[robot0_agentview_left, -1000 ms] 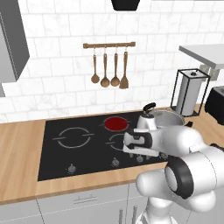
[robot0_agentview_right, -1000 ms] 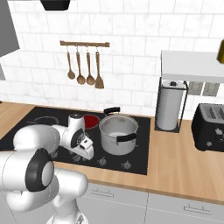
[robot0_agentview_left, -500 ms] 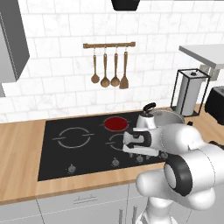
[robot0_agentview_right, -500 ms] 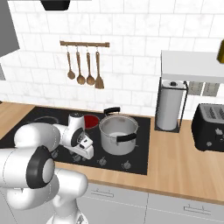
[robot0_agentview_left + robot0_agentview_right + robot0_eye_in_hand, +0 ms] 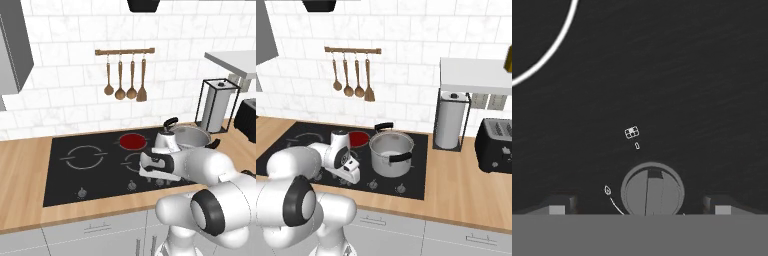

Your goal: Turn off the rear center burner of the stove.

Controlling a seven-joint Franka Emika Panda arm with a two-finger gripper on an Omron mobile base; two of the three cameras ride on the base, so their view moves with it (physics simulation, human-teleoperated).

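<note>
The stove (image 5: 75,175) is a wide black glass cooktop set in a wooden counter. Its rear center burner (image 5: 131,141) glows as a solid red disc, also seen as the red burner (image 5: 358,138) left of the pot. My gripper (image 5: 150,175) hangs low over the front row of silver knobs, right of the middle. In the hand view a round silver knob (image 5: 652,189) with a raised bar sits between my open gripper (image 5: 639,206), one dark fingertip (image 5: 559,205) on each side. Whether the tips touch it I cannot tell.
A steel pot (image 5: 390,152) with black handles stands on the right burner, close behind my hand. Other knobs (image 5: 81,192) line the stove's front edge. A paper towel holder (image 5: 450,125) and a black toaster (image 5: 498,145) stand to the right. Utensils hang on a wall rail (image 5: 125,75).
</note>
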